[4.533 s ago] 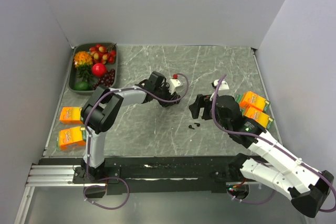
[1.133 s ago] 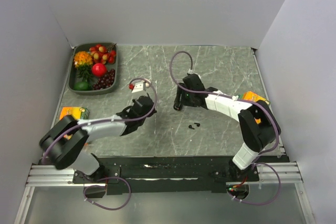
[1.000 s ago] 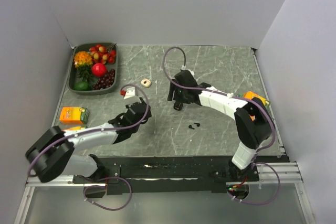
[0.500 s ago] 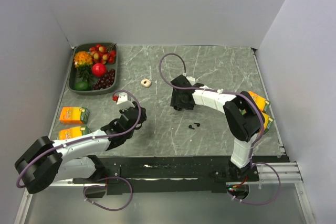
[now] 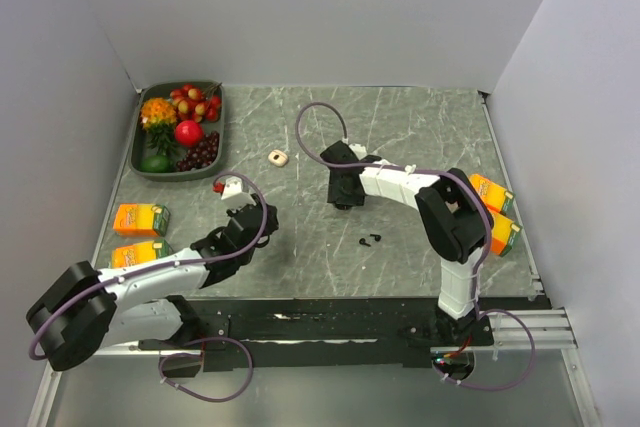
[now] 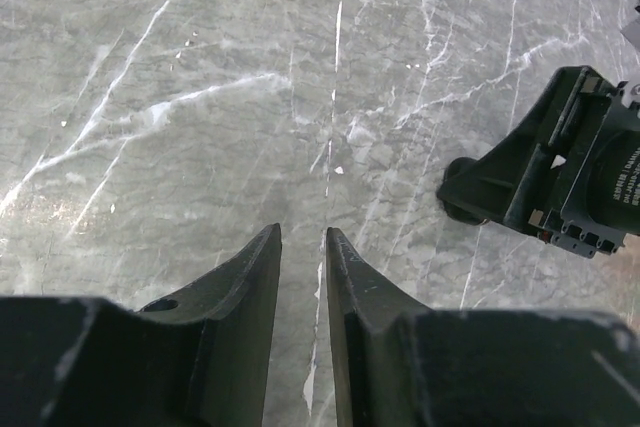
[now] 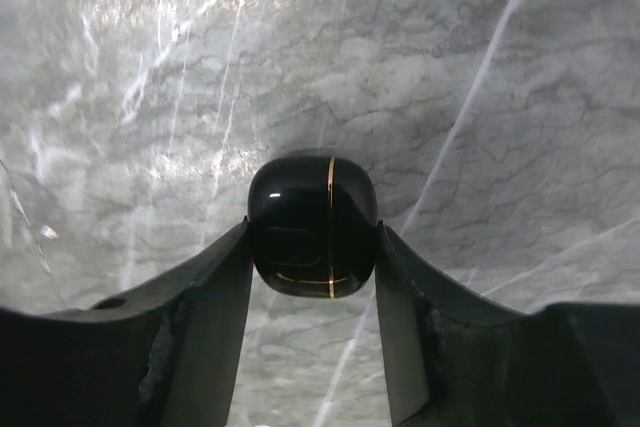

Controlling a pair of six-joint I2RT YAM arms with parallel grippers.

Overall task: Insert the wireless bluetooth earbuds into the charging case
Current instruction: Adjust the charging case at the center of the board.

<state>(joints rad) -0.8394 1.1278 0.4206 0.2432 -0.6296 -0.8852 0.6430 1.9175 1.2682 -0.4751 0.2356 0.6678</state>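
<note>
The charging case (image 7: 312, 209), a glossy black pebble with a thin gold seam, sits on the marble between the fingertips of my right gripper (image 7: 313, 226). Both fingers touch its sides. From above, the right gripper (image 5: 343, 194) stands at mid-table and covers the case. The two earbuds (image 5: 370, 240) lie as tiny black pieces just in front of it, apart from both grippers. My left gripper (image 5: 264, 220) hovers to the left. Its jaws (image 6: 302, 233) are nearly together with nothing between them, and they point toward the right gripper (image 6: 565, 177).
A beige ring-shaped object (image 5: 278, 158) lies behind the left gripper. A tray (image 5: 218, 137) of fruit stands at the back left. Two orange cartons (image 5: 139, 219) sit by the left edge and two more (image 5: 495, 194) by the right.
The right gripper's jaws have narrowed onto the charging case, and its arm has reached down to the table. The left arm has drawn back slightly toward the near left. The earbuds have not moved.
</note>
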